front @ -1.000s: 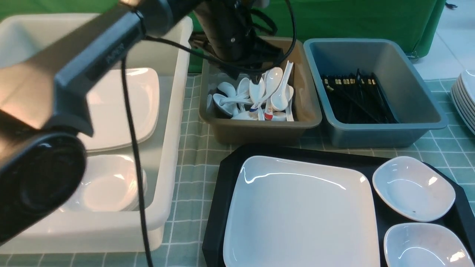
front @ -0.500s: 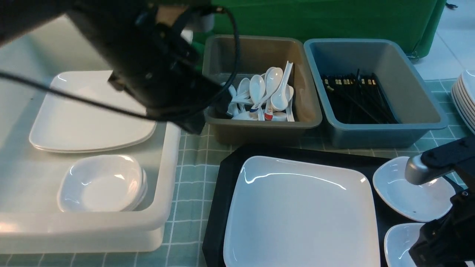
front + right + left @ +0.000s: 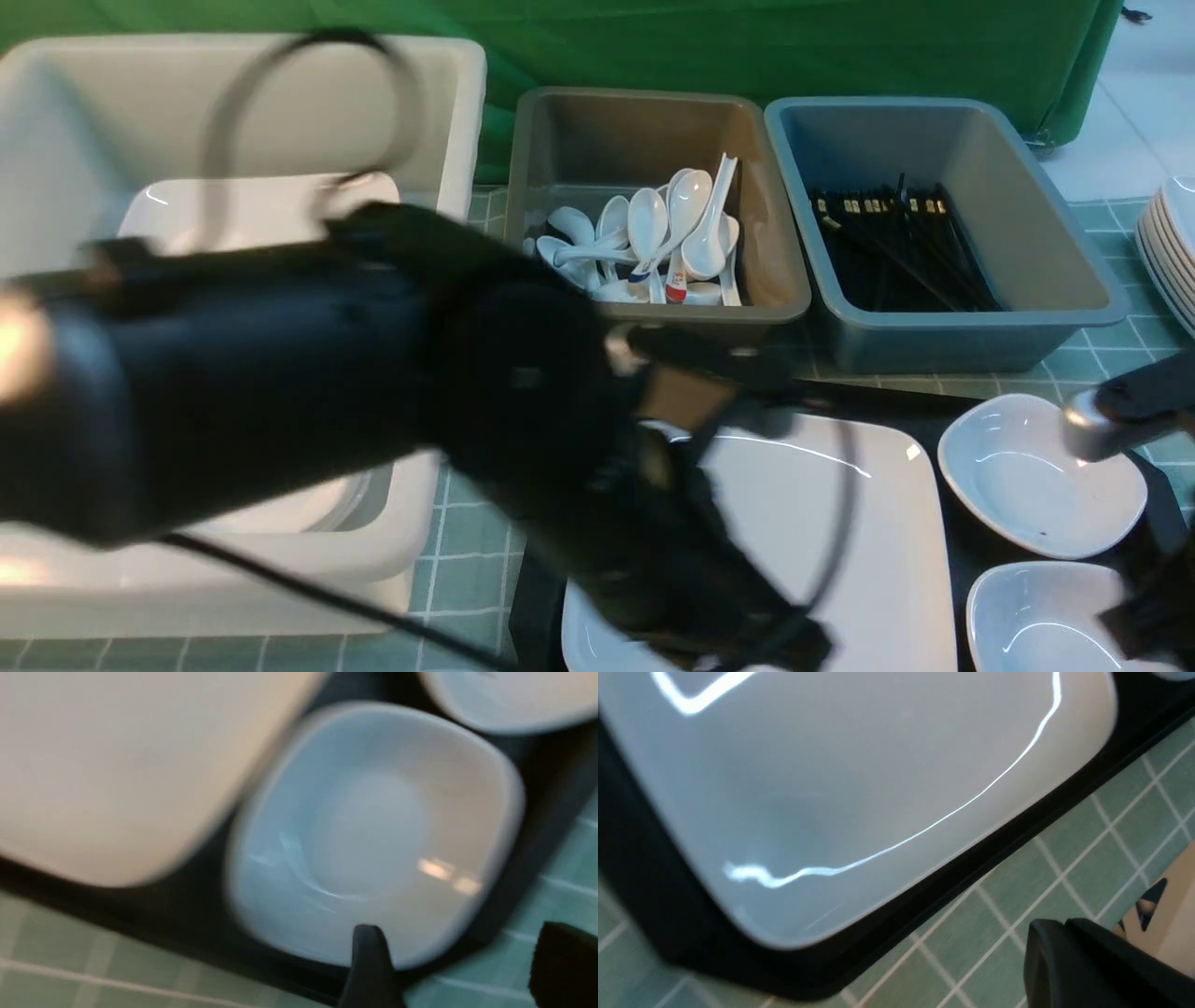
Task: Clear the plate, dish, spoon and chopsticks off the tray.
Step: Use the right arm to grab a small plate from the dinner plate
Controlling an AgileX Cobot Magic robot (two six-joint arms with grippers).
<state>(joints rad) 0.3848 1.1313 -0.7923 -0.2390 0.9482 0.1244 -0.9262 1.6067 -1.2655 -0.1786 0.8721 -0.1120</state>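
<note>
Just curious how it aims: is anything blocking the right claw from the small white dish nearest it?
Nothing visible does. The right gripper, open, is close to the rim of the empty dish on the tray.

The blurred left arm [image 3: 308, 392] hides half the plate [image 3: 840, 523] (front view).

I count one large black rectangular plastic tray [image 3: 954, 551] and, on it, one large glossy white square plate [image 3: 840, 541]. Small white rounded-square dishes [image 3: 1036, 476] on the tray: two, one directly under the right gripper [image 3: 460, 928], one just past its jaws. Deep plastic bins: three, namely a white tub [image 3: 233, 93], a brown-grey tub [image 3: 635, 131] and a blue-grey tub [image 3: 934, 140]. The white soup spoons [image 3: 686, 219] and thin black chopsticks [image 3: 896, 243] lie in heaps too tangled to number. Two stacks of white plates [image 3: 1172, 243], several rims showing. Black robot arms [image 3: 280, 373]: two.
</note>
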